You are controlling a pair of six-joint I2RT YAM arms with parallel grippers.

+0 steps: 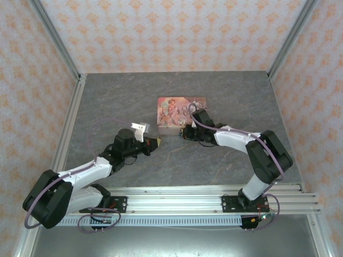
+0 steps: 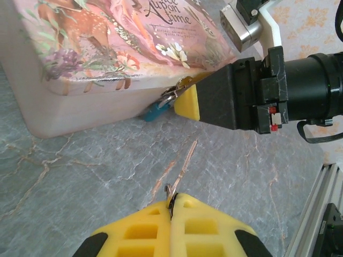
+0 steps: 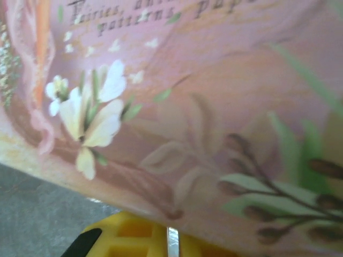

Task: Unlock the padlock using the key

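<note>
The small teal padlock [image 2: 155, 111] hangs at the front edge of the pink illustrated tin [image 2: 107, 53], low against the tin's side. My left gripper [image 2: 172, 201] is shut on the key [image 2: 185, 166]. The key's thin blade points forward over the table, toward the padlock but well short of it. From above, the left gripper [image 1: 153, 143] sits left of the tin's [image 1: 181, 115] front. My right gripper [image 1: 186, 132] is at the tin's front edge, and one yellow fingertip [image 2: 187, 101] touches the metal clasp beside the padlock. In the right wrist view its fingers [image 3: 134, 241] stand close together with a thin silvery strip [image 3: 172, 243] between them, under the tin's lid [image 3: 203, 107].
The grey marbled table [image 1: 107, 101] has metal frame posts along both sides and patterned walls behind. An aluminium rail [image 1: 182, 201] runs along the near edge and carries both arm bases. The right arm's black gripper body [image 2: 300, 91] hangs just right of the padlock.
</note>
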